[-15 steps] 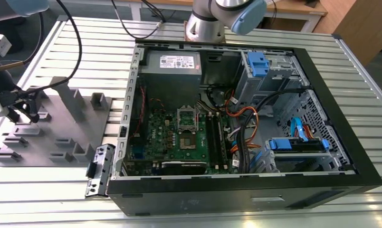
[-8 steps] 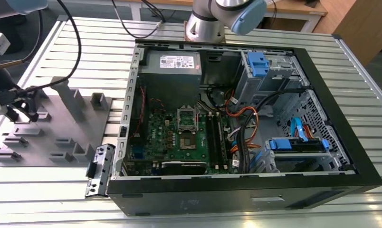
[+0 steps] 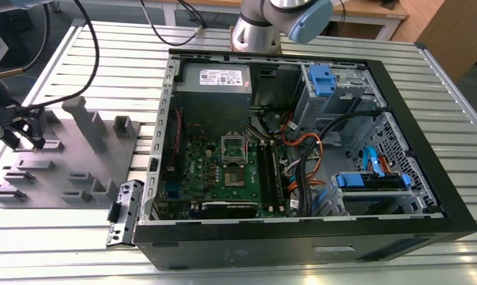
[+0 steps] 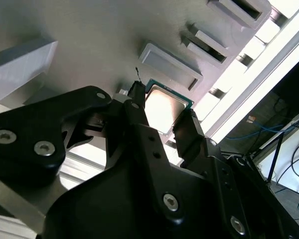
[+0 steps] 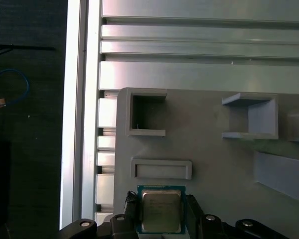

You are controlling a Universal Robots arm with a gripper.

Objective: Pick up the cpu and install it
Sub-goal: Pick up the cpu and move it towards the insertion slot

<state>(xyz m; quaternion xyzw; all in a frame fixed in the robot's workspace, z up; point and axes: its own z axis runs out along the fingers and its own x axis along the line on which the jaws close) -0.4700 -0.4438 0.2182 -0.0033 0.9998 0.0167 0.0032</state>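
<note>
The cpu [image 5: 161, 210] is a small square chip with a silvery top and a green rim. It is held up over the grey plastic tray's [image 5: 209, 164] edge, beside a shallow rectangular recess. My gripper [image 5: 162, 214] straddles it, one black finger [image 4: 135, 102] against each opposite edge, shut on the chip [image 4: 162, 107]. In the exterior view the gripper [image 3: 23, 133] is low over the tray [image 3: 64, 172] at that view's left. The green motherboard [image 3: 222, 172] with its shiny socket frame [image 3: 234, 147] lies inside the open computer case [image 3: 302, 148].
Upright grey blocks [image 3: 88, 122] rise from the tray close to the gripper. The case's black walls [image 3: 302, 234], cable bundles [image 3: 309, 154] and blue drive brackets [image 3: 321, 80] surround the motherboard. The slatted metal table [image 3: 104, 59] ends just past the tray [image 5: 84, 124].
</note>
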